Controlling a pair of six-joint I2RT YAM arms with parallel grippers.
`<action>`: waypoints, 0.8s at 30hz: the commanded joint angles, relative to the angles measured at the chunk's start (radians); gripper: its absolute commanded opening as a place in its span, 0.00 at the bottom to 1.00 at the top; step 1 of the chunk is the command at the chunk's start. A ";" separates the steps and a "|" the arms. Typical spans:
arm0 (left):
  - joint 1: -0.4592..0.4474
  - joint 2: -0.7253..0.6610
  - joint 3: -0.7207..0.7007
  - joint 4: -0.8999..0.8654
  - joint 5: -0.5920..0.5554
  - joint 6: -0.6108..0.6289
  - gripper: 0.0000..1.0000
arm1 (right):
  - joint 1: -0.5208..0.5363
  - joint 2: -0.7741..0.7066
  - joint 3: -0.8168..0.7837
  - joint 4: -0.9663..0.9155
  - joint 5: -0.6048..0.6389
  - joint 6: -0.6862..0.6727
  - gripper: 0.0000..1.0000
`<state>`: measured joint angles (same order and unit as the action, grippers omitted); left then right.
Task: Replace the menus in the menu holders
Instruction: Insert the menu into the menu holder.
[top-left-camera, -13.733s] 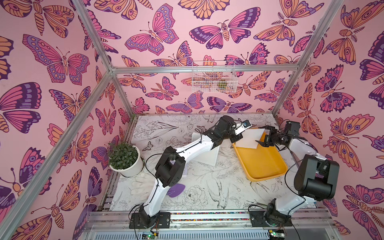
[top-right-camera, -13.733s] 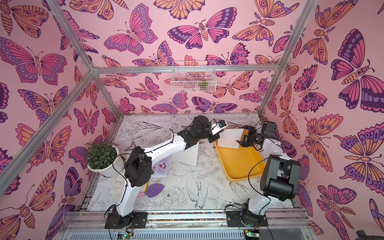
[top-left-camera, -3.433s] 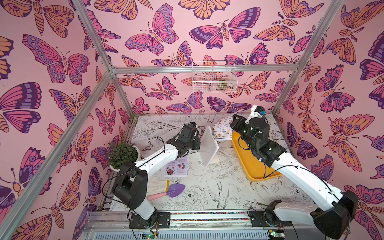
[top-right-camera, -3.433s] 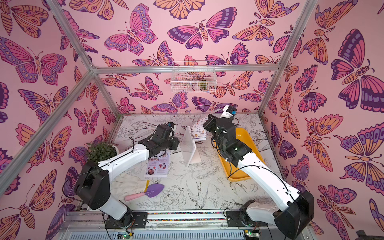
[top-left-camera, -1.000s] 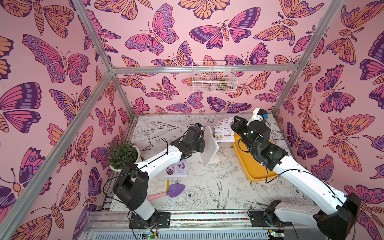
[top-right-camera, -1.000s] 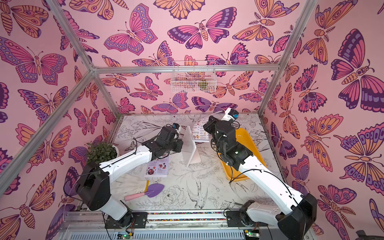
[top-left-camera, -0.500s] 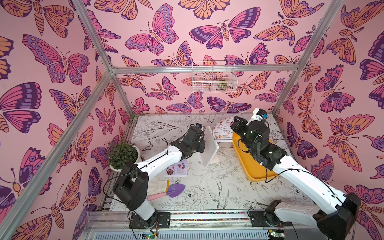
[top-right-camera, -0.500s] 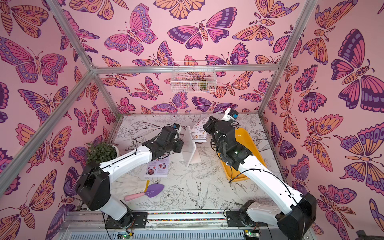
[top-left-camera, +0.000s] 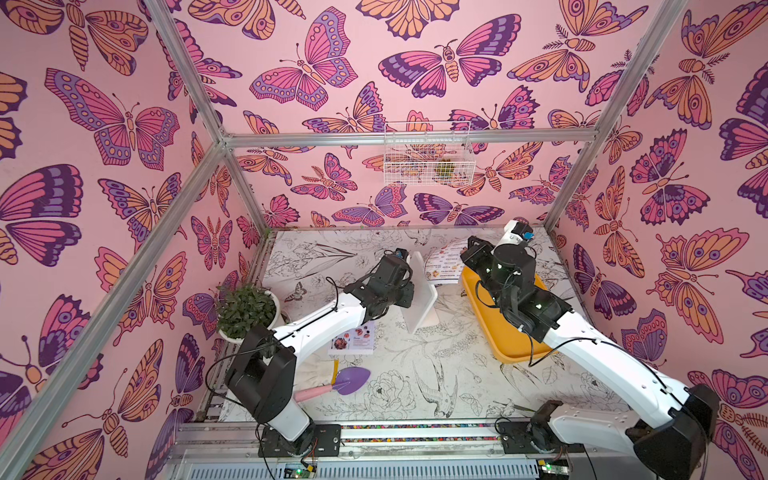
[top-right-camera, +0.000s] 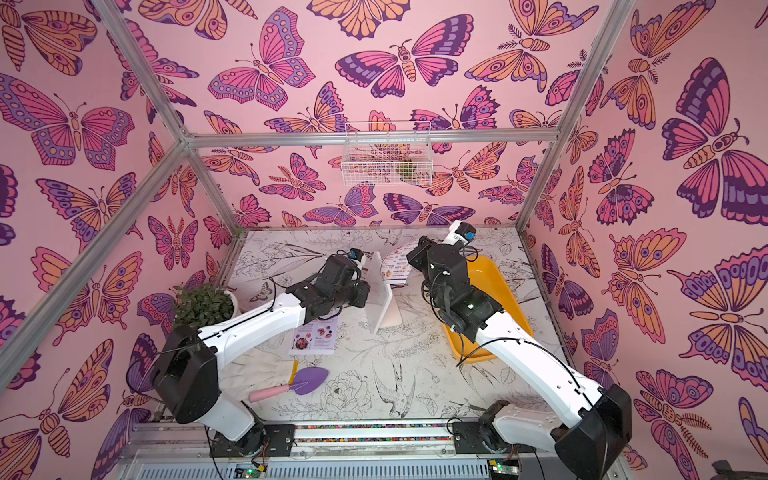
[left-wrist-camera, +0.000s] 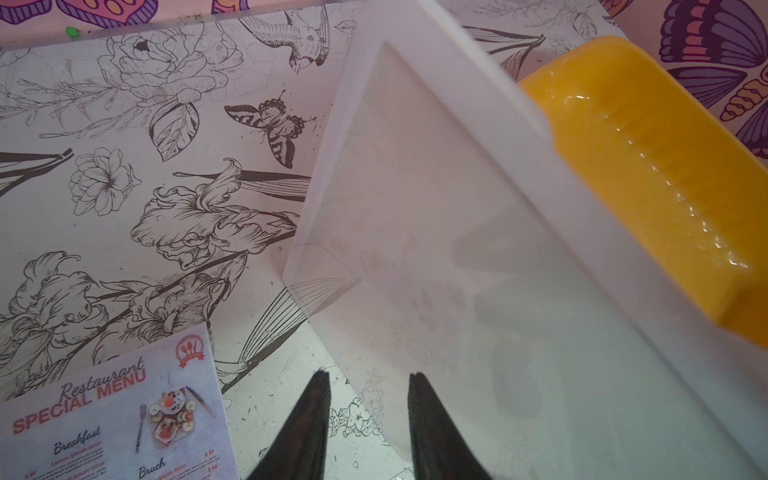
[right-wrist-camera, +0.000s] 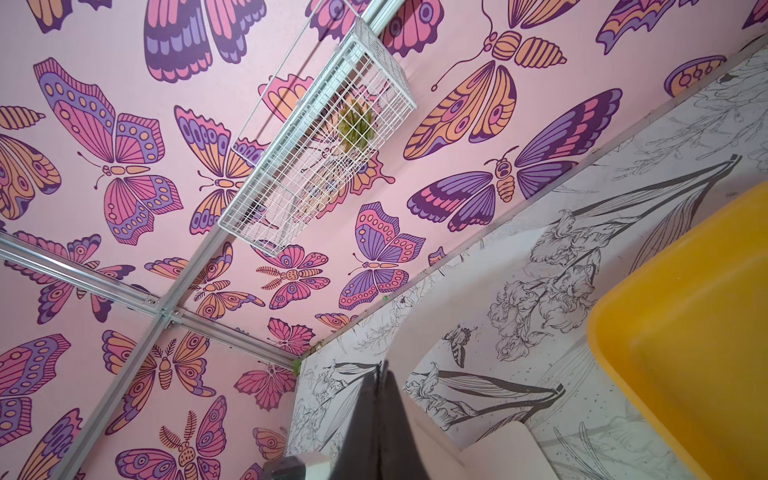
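The menu holder (top-left-camera: 424, 291) (top-right-camera: 382, 299) is a white-framed clear panel standing mid-table, leaning a little. My left gripper (top-left-camera: 409, 289) (left-wrist-camera: 369, 374) stands open at the holder's left edge. The near rounded corner of the holder (left-wrist-camera: 457, 249) shows between its fingers, and I see no contact. My right gripper (top-left-camera: 465, 255) (right-wrist-camera: 381, 368) is shut on the white menu (top-left-camera: 442, 266) (top-right-camera: 395, 266). It holds the sheet curled in the air just behind the holder, printed side up. The pink "SPECIAL MENU" menu (top-left-camera: 353, 338) (left-wrist-camera: 116, 424) lies flat on the table under the left arm.
A yellow tray (top-left-camera: 507, 336) (right-wrist-camera: 685, 332) lies right of the holder, under the right arm. A potted plant (top-left-camera: 245, 307) stands at the left, and a purple trowel (top-left-camera: 351, 380) lies near the front. A wire basket (top-left-camera: 428, 158) hangs on the back wall.
Over several seconds the right arm carried the white menu from the tray to behind the holder. The left gripper closed in on the holder's edge. In the last second almost nothing moved.
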<state>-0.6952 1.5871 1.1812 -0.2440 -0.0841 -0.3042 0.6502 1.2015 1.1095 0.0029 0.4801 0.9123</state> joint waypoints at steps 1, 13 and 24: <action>-0.004 -0.036 0.013 -0.018 -0.022 -0.009 0.35 | 0.008 -0.021 -0.007 -0.003 0.040 -0.010 0.00; -0.009 -0.038 0.013 -0.017 -0.031 -0.009 0.35 | 0.008 -0.040 -0.029 0.006 0.062 -0.018 0.00; -0.009 -0.030 0.031 -0.022 -0.037 -0.007 0.35 | 0.008 -0.062 -0.046 0.007 0.084 -0.040 0.00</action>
<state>-0.7010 1.5711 1.1912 -0.2581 -0.1055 -0.3046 0.6506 1.1606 1.0698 0.0040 0.5381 0.8932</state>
